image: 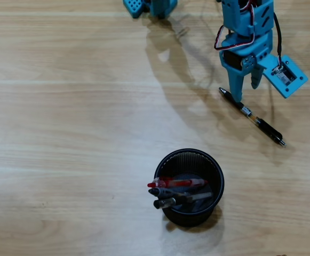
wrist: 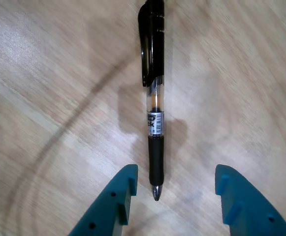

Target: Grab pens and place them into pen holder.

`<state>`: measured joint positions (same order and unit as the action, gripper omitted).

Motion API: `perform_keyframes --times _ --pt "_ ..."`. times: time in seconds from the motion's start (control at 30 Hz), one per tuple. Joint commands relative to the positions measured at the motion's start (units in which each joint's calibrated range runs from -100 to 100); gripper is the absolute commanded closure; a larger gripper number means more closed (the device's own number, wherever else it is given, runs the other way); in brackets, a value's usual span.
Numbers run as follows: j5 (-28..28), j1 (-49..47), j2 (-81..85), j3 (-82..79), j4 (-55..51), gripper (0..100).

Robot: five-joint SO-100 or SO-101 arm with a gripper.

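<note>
Hand [wrist: 174, 196] spread, fingers straddling tip end of last pen [wrist: 155, 123], nothing pinched yet. Pen lies flat on worktop [image: 64, 106], well apart from holder [image: 219, 181], which already has three pens. Light, stiff, slick barrel, likely to roll; I'd pinch the rubber grip near the tip.

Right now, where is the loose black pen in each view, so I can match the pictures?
Overhead view: the pen lies on the table at upper right, running diagonally down to the right, just below the gripper.
Wrist view: the pen runs from top centre downward, its tip ending between the open blue fingers.
Shared landmark: the white printed label on the pen's clear barrel shows in both views.
</note>
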<state>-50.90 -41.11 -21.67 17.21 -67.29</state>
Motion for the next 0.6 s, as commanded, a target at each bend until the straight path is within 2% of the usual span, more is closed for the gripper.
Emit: perform_keyframes --times 0.0,0.57 --pt "-0.25 -0.54 0.14 1.25 -0.19 82" --pt "-0.25 -0.36 -20.33 20.98 -0.19 82"
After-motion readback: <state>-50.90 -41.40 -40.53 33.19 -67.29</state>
